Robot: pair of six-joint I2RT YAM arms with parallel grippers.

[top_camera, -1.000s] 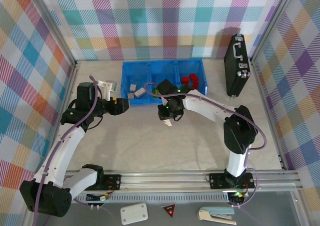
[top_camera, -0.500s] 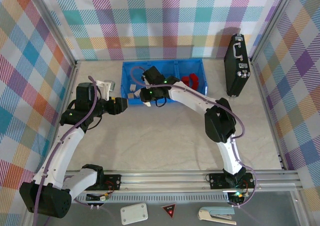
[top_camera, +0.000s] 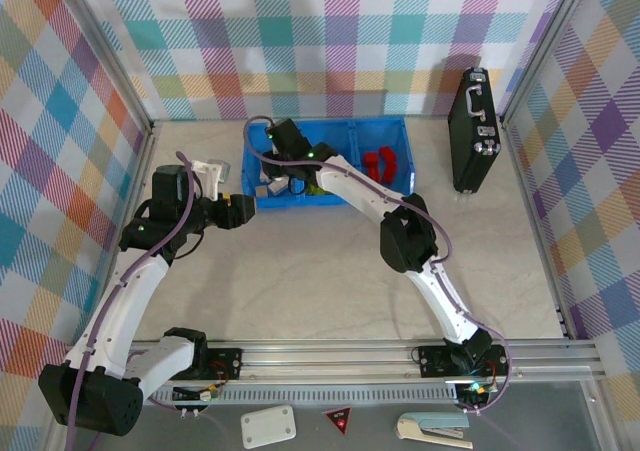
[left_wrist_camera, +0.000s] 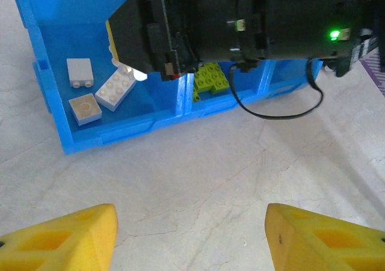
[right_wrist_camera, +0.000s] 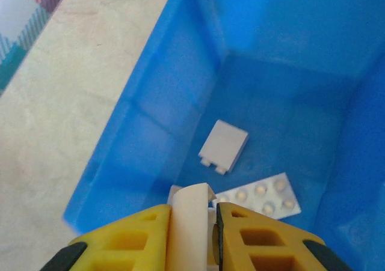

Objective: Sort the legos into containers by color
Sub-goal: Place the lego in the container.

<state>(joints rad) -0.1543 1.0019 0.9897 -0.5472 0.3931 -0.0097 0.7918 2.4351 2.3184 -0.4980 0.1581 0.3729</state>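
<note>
My right gripper (right_wrist_camera: 194,218) is shut on a pale beige lego (right_wrist_camera: 189,202) and hangs over the left compartment of the blue bin (right_wrist_camera: 150,133). Below it lie a small beige brick (right_wrist_camera: 223,145) and a longer studded one (right_wrist_camera: 258,196). From the left wrist view, three beige bricks (left_wrist_camera: 115,89) rest in that compartment and lime green ones (left_wrist_camera: 210,79) in the middle one. Red bricks (top_camera: 380,161) fill the right compartment. My left gripper (left_wrist_camera: 189,241) is open over bare table, just in front of the bin (left_wrist_camera: 120,133), holding nothing.
A black case (top_camera: 472,131) stands at the back right by the wall. The right arm (top_camera: 360,191) stretches across the bin's (top_camera: 330,123) middle compartment. Plaid walls close in the table on three sides.
The right arm swung from the table in front of the bin up and left, carrying the beige brick over the left compartment. The left arm stayed still.
</note>
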